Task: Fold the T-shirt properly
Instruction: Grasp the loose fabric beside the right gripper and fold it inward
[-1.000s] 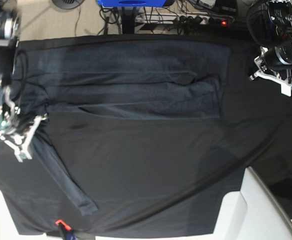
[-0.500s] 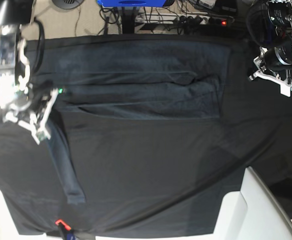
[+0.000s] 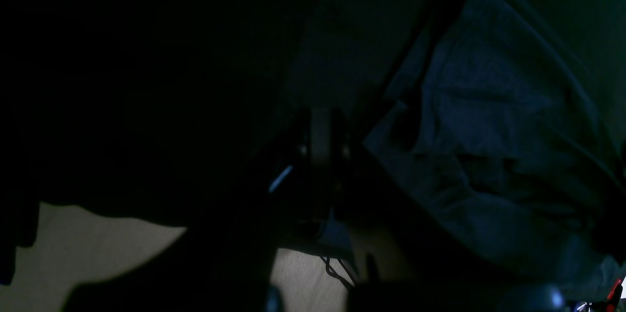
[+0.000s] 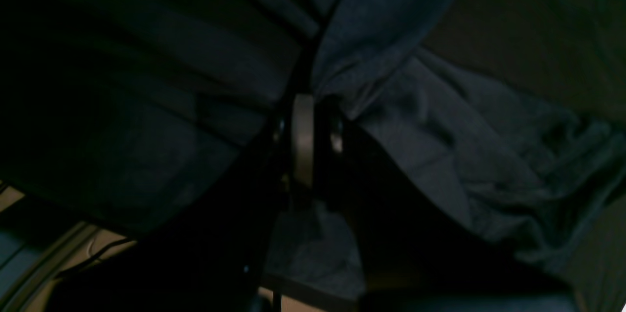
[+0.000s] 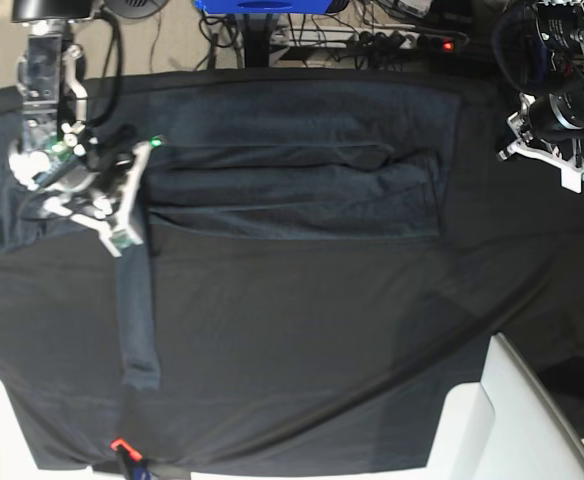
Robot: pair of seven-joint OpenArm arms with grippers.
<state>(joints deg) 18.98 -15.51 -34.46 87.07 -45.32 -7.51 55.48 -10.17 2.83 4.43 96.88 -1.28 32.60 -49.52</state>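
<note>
Base view. The T-shirt [image 5: 292, 165] lies flat on the black tablecloth [image 5: 322, 340], its body a long band across the 12 o'clock half of the table. One long sleeve [image 5: 137, 320] hangs from the right gripper [image 5: 122, 225] and trails straight toward 6 o'clock. The right gripper sits at about 9 o'clock, at the shirt's shoulder end, with its jaws clamped on sleeve fabric; the right wrist view shows cloth bunched and pinched at the fingertips.

Over the last second the right arm has carried this pinch from the 8 o'clock table edge inward and toward 12 o'clock. The sleeve, earlier slanting out toward 5 o'clock, now lies nearly in line with 6 o'clock, and its cuff has been drawn closer to the body. This suggests the sleeve fold is under way but unfinished, since the sleeve does not yet rest on the body.

The left gripper [image 5: 547, 150] remains parked at 2 o'clock, beyond the shirt's hem, jaws together and holding nothing.
</note>
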